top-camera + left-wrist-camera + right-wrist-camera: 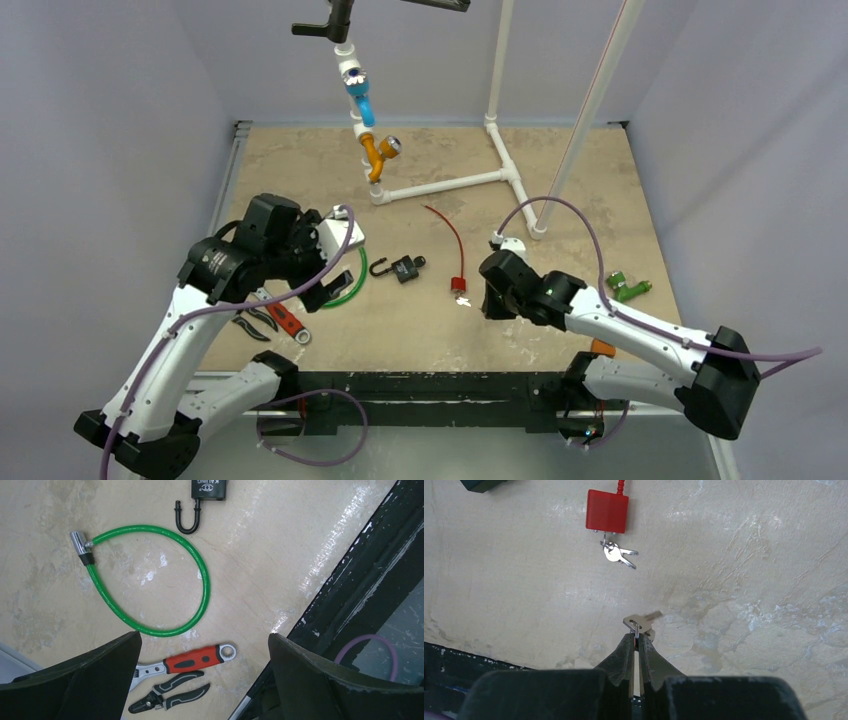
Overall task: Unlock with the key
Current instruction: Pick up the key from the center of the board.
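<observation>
My right gripper (638, 637) is shut on a small silver key (642, 622), pinched at the fingertips just above the tabletop. Ahead of it lies a red padlock (607, 511) with a thin red cable shackle (446, 229) and a second pair of keys (618, 554) hanging at its base. A black padlock (406, 267) lies left of the red one, its U-shaped shackle (188, 519) pointing left. My left gripper (205, 650) hovers open over the table's left side with nothing between its fingers. In the top view the held key is hidden under the right gripper (490, 292).
A green cable lock (165, 580), a red-handled wrench (192, 661) and black pliers (170, 692) lie under the left arm. A white pipe frame (470, 180) with blue and orange fittings stands at the back. A green object (628, 288) lies at the right. The table's black front edge (350, 595) is close.
</observation>
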Tool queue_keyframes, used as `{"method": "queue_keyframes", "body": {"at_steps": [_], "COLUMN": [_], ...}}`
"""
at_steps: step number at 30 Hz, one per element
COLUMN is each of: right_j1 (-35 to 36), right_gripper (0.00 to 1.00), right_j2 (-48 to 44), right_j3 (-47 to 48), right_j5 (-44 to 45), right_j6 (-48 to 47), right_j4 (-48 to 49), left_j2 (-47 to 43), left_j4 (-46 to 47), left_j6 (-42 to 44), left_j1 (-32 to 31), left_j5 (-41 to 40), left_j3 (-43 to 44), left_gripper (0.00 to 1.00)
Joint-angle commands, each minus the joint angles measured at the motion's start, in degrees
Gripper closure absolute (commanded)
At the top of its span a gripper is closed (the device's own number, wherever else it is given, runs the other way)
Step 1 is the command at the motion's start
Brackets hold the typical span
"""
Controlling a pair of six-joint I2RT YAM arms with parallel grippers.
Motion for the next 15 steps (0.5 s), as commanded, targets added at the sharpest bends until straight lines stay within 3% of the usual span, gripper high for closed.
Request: {"method": "queue_keyframes", "body": {"at_steps": [1,4,10,12,15], "right_j1": [0.31,0.31,0.58,0.64,1.06], "right_gripper": [1.00,1.00,1.00,1.00,1.00], "right_j2": [-2.63,-3.22,-0.75,-0.76,-0.12], "right_j3": [0.63,4.83,18.83,22.06,26.09], "right_j5": [-3.00,-8.28,-21.67,-27.29,-34.86], "right_j6": [-3.88,-9.45,-17.98,-18.59,-18.70], "right_j4": [3.39,5.15,4.26,6.10,9.17], "left_j2": [-0.01,-3.78,-13.85,-16.38,-14.21], "left_j4": [-2.01,2.03,9.29,21.82,32.71], "left_j6": [0.28,2.02,14.09,8.01,-0.21], "left_j1": [0.43,0.42,0.34,0.33,-0.07], "left_j5": [3.20,13.04,34.52,36.66,38.78], "left_j3": [5.68,3.56,-6.26,-11.63,-14.63], "left_gripper": [0.00,0.00,0.00,0.00,0.00]}}
